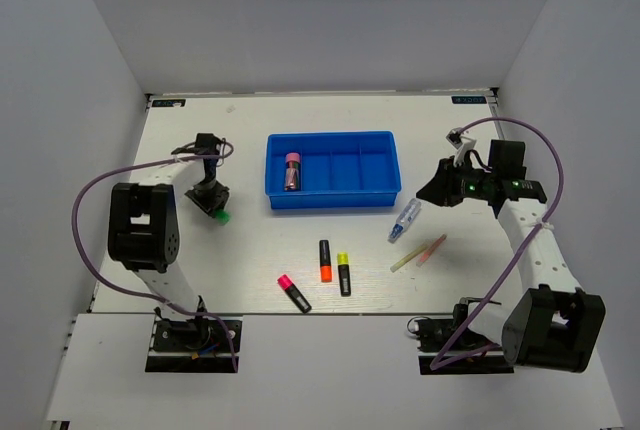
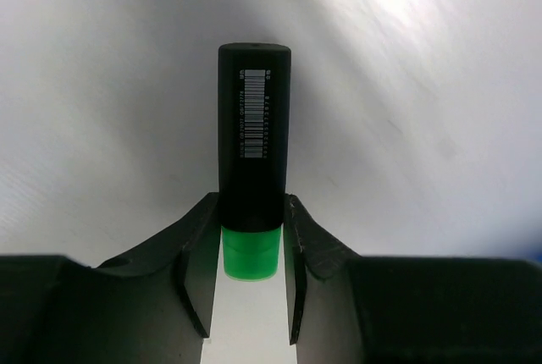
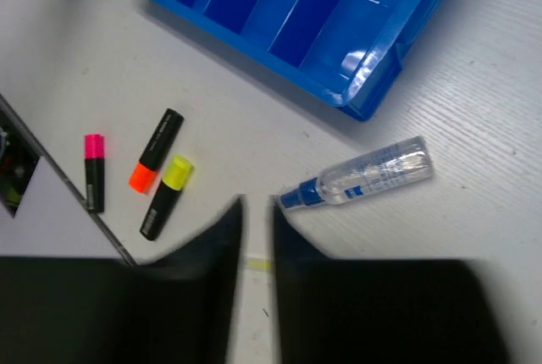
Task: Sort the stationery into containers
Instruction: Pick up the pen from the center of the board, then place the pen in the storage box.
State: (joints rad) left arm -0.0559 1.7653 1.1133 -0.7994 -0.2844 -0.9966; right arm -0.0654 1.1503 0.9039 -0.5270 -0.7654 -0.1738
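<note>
My left gripper (image 1: 212,198) is shut on a green-capped black highlighter (image 2: 253,144), pinching it where cap meets body (image 1: 222,217), left of the blue divided tray (image 1: 332,190). A pink-capped tube (image 1: 292,170) lies in the tray's leftmost compartment. My right gripper (image 1: 438,188) is empty, its jaws a narrow gap apart (image 3: 258,203), right of the tray and above the blue-and-white tube (image 1: 404,220) (image 3: 364,176). On the table lie the orange (image 1: 325,260), yellow (image 1: 343,273) and pink (image 1: 293,292) highlighters, and the pink stick (image 1: 432,247) and pale-yellow stick (image 1: 404,263).
The tray's other three compartments (image 1: 355,168) hold nothing. The right wrist view shows the tray's corner (image 3: 360,85) and the three loose highlighters (image 3: 154,151). White walls close in the table on three sides. The table's near edge (image 1: 300,315) runs just beyond the pink highlighter.
</note>
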